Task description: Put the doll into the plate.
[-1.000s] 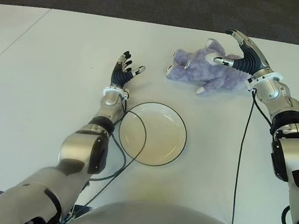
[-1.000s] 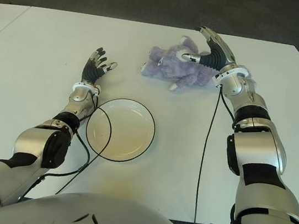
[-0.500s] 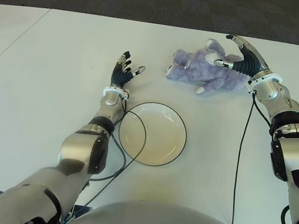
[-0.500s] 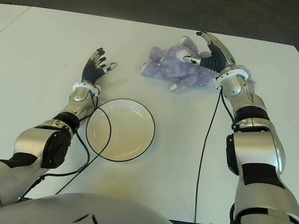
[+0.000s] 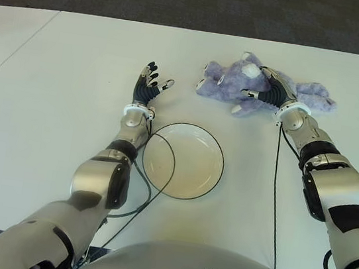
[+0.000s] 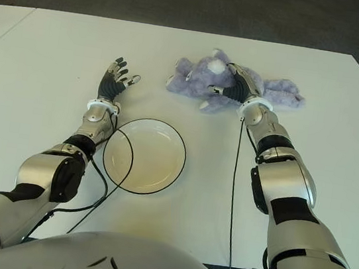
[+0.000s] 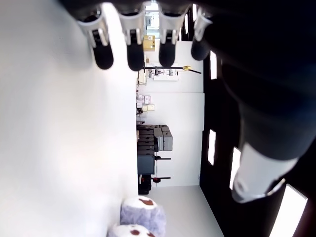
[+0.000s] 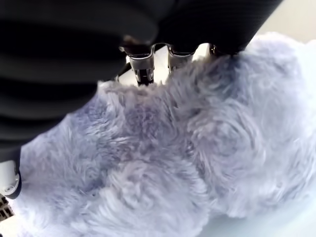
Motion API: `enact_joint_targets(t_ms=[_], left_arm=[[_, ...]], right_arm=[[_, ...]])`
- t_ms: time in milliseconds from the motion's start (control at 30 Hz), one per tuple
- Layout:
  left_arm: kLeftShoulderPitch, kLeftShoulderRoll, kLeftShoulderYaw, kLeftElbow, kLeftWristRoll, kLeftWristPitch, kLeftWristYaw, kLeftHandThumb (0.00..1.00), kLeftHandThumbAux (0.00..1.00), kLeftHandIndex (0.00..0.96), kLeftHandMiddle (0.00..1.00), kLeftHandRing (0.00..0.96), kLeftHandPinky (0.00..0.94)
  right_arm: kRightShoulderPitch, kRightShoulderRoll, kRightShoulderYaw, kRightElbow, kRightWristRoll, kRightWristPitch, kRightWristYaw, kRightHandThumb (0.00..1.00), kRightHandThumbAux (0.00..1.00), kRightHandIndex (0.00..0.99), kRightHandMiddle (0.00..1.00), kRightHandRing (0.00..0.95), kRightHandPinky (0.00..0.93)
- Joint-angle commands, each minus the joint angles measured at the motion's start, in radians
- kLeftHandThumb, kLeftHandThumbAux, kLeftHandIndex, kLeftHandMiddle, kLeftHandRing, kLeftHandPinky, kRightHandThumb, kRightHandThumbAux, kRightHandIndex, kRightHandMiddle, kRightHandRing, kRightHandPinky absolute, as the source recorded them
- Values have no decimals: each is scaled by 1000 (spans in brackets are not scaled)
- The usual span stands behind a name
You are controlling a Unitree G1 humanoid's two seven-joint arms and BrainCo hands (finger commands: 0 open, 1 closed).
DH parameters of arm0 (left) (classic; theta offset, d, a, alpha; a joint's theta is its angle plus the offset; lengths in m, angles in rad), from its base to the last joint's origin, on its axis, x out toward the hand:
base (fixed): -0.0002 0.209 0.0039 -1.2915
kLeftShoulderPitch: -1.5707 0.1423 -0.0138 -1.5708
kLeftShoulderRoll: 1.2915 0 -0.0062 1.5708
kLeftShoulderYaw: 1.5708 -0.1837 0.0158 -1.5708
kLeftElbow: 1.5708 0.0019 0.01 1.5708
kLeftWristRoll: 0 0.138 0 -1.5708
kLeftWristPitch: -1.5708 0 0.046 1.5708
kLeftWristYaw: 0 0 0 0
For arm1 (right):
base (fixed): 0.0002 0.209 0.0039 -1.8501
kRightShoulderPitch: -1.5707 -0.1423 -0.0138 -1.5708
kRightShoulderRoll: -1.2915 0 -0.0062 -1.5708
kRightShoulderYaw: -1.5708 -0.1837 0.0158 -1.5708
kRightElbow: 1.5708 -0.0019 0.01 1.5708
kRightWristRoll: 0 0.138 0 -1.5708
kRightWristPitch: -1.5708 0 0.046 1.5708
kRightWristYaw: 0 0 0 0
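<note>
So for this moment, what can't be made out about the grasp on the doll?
- Right hand on the doll: in the eye views, fur hides the fingertips.
- Right wrist view: the palm blocks much of it, so whether the grip has closed cannot be told.
- Whether the doll is off the table: not visible.
- Left hand, open, shows beside the plate, to its left.

Middle of the doll point(image 5: 240, 83) covered by the right hand point(image 5: 265, 93); fingertips point(image 8: 144, 75) sunk in fur, grip perhaps closed. Doll cut off at the left wrist frame's bottom edge.
</note>
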Motion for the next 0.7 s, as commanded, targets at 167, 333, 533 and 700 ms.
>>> enact_joint_targets(t_ms=[167, 333, 533, 700], left_arm=[[130, -29, 4, 92, -8, 135, 11, 0, 754, 42, 126, 139, 172], [131, -28, 5, 91, -9, 132, 5, 0, 748, 42, 117, 132, 155], [132, -28, 0, 92, -3, 131, 7, 0, 740, 37, 116, 130, 151], [130, -29, -7, 92, 5, 127, 14, 0, 731, 32, 111, 124, 141]], right_arm=[[29, 41, -15, 36, 13, 113, 92, 244, 605, 161, 0, 0, 0], [26, 46, -27, 36, 23, 142, 102, 285, 627, 181, 0, 0, 0], [43, 59, -31, 35, 17, 162, 73, 335, 651, 213, 0, 0, 0], [48, 66, -34, 35, 15, 171, 63, 347, 661, 223, 0, 0, 0]])
